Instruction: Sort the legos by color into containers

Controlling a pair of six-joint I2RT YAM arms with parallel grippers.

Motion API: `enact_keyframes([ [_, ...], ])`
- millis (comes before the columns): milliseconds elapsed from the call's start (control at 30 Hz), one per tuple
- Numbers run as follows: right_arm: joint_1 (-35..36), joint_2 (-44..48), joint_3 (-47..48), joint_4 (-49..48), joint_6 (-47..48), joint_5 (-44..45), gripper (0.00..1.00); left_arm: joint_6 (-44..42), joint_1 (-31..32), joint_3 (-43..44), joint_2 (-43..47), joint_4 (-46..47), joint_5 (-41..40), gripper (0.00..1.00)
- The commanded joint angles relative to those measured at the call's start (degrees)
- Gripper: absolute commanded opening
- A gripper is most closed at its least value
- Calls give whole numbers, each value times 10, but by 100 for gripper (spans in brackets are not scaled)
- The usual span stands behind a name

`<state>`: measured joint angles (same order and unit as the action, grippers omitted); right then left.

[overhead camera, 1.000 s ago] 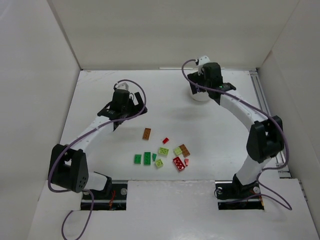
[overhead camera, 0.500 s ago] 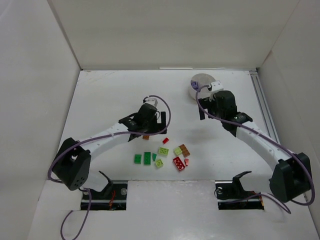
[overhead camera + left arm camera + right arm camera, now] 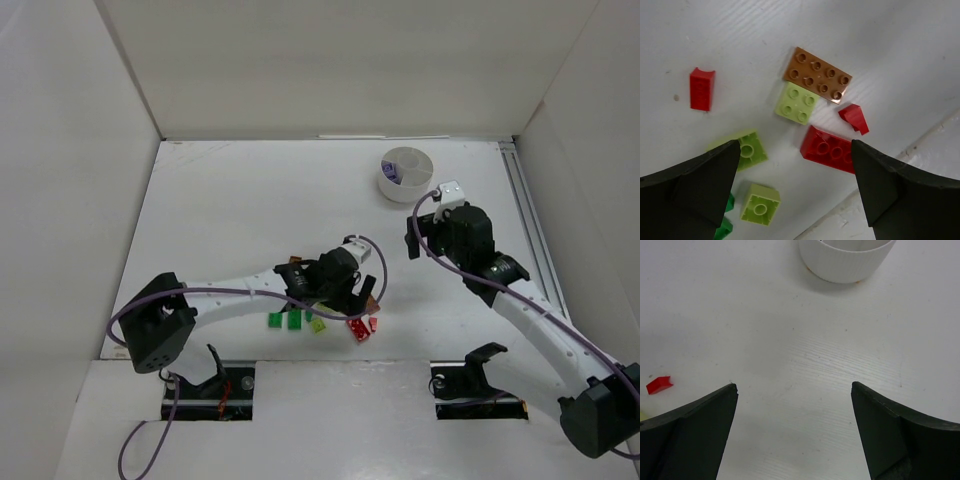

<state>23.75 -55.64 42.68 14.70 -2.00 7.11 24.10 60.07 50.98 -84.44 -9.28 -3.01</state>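
The legos lie in a cluster near the table's front edge. In the left wrist view I see an orange-brown plate, a lime plate, a red brick, a red wedge, a small red piece, two upturned lime bricks and a dark green piece. My left gripper hangs open and empty just above them. The round white dish stands at the back right with a purple piece in it. My right gripper is open and empty, nearer than the dish.
Two dark green bricks lie left of the left gripper. A small red piece shows at the left edge of the right wrist view. White walls enclose the table, with a rail along the right side.
My left arm has swung from the back left to over the lego cluster at the front. My right arm has drawn back from the dish toward the near side.
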Motion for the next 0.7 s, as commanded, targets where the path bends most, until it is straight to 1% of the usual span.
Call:
enact_keyframes([
  [0, 7, 28, -5, 10, -9, 18, 100, 4, 18, 1, 8, 14, 15, 90],
  [33, 7, 28, -5, 10, -9, 18, 100, 4, 18, -4, 13, 14, 15, 90],
  [100, 7, 37, -11, 16, -9, 18, 100, 9, 39, -10, 13, 22, 15, 90],
  [233, 7, 58, -28, 22, -21, 18, 100, 71, 51, 10, 0, -19, 21, 90],
  [367, 7, 69, -39, 29, -21, 18, 100, 146, 74, 17, 0, -24, 16, 91],
  [500, 7, 76, -34, 43, -11, 23, 100, 205, 80, 11, 6, -24, -7, 91],
  [567, 7, 84, -34, 51, -11, 41, 100, 247, 80, 18, -1, -56, -28, 92],
  [667, 7, 100, -39, 45, -11, 41, 100, 285, 86, 34, -12, -78, -52, 92],
])
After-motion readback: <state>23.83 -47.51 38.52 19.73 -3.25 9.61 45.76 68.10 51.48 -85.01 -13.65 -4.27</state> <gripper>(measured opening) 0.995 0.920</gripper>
